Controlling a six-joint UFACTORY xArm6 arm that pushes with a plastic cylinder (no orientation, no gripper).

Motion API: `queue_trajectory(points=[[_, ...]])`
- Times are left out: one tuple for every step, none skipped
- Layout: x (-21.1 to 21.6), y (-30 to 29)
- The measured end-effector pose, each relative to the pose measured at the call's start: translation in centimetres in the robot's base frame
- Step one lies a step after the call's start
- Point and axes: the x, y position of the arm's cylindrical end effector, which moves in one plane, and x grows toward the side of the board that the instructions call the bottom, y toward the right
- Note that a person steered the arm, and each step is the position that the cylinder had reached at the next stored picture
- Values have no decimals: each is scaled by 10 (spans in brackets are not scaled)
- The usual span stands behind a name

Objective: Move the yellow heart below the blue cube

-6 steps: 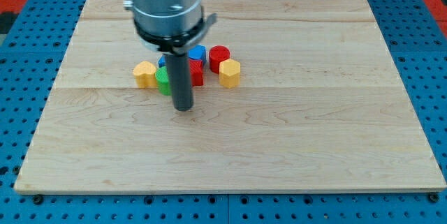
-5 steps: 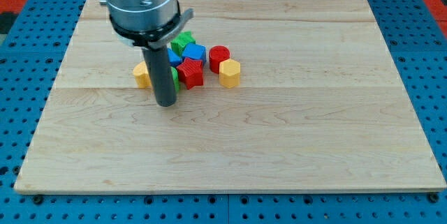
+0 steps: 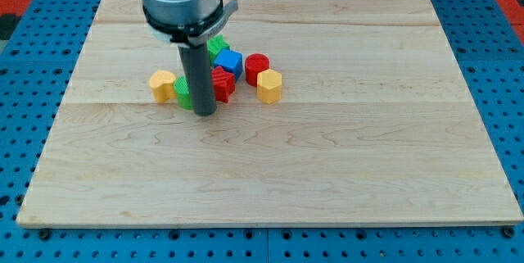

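Observation:
The yellow heart (image 3: 162, 85) lies at the left end of a cluster of blocks on the wooden board (image 3: 327, 156). The blue cube (image 3: 230, 61) sits to its upper right, in the middle of the cluster. My tip (image 3: 205, 114) rests on the board just below the cluster, right of the yellow heart and lower left of the blue cube. The rod hides part of a green block (image 3: 185, 96) that sits between the heart and the tip. The tip does not touch the heart.
A red star (image 3: 223, 83) sits right of the rod. A green star (image 3: 217, 47) is above the blue cube. A red cylinder (image 3: 257, 65) and a yellow hexagon (image 3: 269, 85) lie at the cluster's right. A blue pegboard (image 3: 24, 91) surrounds the board.
My tip swung left, then came back right and slightly up. The yellow heart and the green block have shifted a little to the left.

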Motion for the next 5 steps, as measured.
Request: queue_trajectory(points=[[4, -15], [-17, -74], [-51, -127], [-66, -108], [-72, -108]])
